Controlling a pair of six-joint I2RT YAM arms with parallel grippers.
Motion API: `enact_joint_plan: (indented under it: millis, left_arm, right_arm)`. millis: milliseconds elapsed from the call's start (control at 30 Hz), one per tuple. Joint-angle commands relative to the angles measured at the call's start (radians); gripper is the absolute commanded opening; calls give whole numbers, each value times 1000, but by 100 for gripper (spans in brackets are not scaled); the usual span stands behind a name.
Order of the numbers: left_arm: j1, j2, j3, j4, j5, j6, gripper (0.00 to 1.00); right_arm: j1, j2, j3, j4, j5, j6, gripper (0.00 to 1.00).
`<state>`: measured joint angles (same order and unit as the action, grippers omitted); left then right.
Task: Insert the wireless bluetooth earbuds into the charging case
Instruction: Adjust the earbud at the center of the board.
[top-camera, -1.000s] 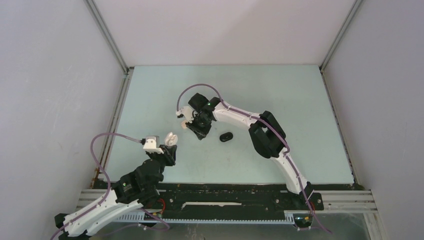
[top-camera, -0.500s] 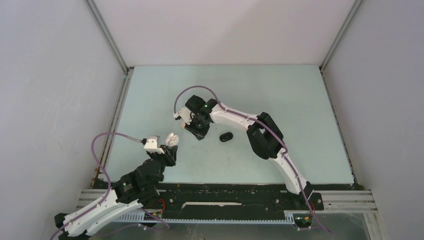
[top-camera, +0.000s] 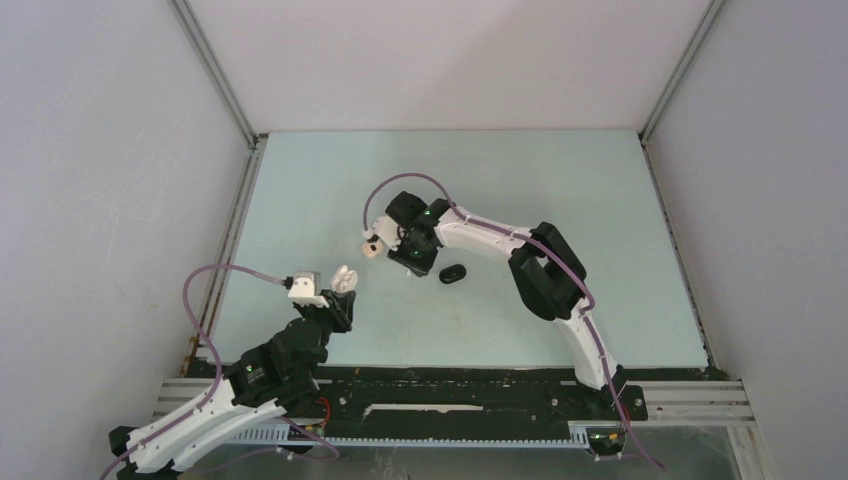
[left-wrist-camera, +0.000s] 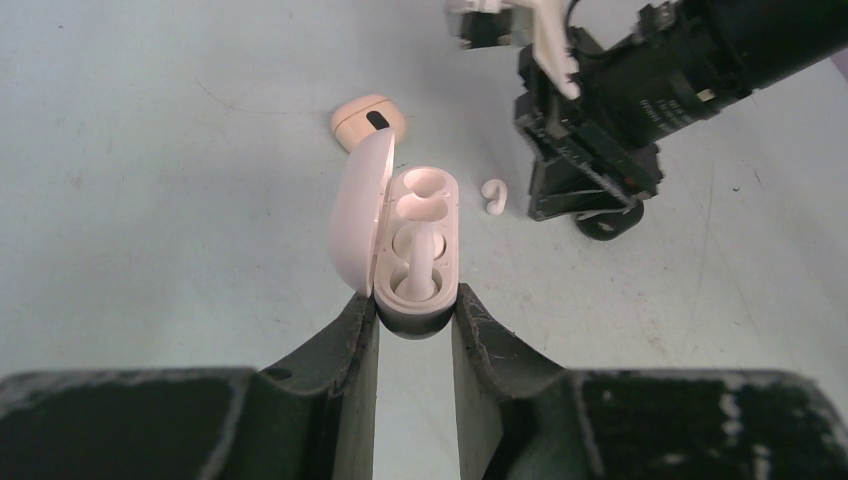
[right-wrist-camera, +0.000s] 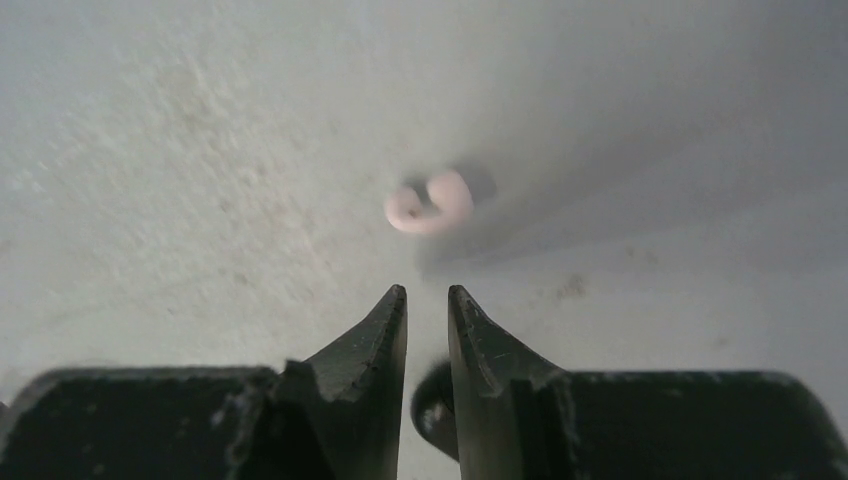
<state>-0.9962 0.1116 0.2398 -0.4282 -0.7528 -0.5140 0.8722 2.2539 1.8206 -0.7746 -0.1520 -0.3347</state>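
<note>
Now, with my left pincer (left-wrist-camera: 413, 302) pinching the open charging case (left-wrist-camera: 424, 190), my right pincer (right-wrist-camera: 427, 292), barely parted and empty, should, I reckon, spread and drop onto the loose earbud (right-wrist-camera: 430, 203).

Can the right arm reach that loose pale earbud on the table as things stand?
Probably yes. The earbud lies bare on the table just ahead of the right gripper, nothing between them. Its jaws stand only narrowly apart and would likely need widening first.
</note>
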Motion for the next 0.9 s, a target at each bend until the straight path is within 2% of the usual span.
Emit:
enact_joint_plan:
  millis: [0, 200, 300, 467, 633, 867]
  left_arm:
    - [4, -4, 20, 51, 0, 18, 0]
    - [4, -3, 24, 55, 5, 20, 0]
    - [4, -3, 22, 58, 5, 20, 0]
    - [4, -6, 28, 54, 4, 16, 0]
    - [4, -8, 35, 33, 4, 6, 0]
    - [4, 1, 37, 36, -7, 8, 0]
  right_arm:
    - [-63, -134, -79, 38, 1, -38, 25]
    - [-131, -193, -113, 15, -95, -53, 24]
    - [-169, -221, -126, 50, -206, 25, 23]
    - [-143, -172, -66, 48, -319, 166, 25]
    - [-124, -91, -53, 89, -284, 320, 24]
    - [-134, -42, -52, 102, -238, 381, 21]
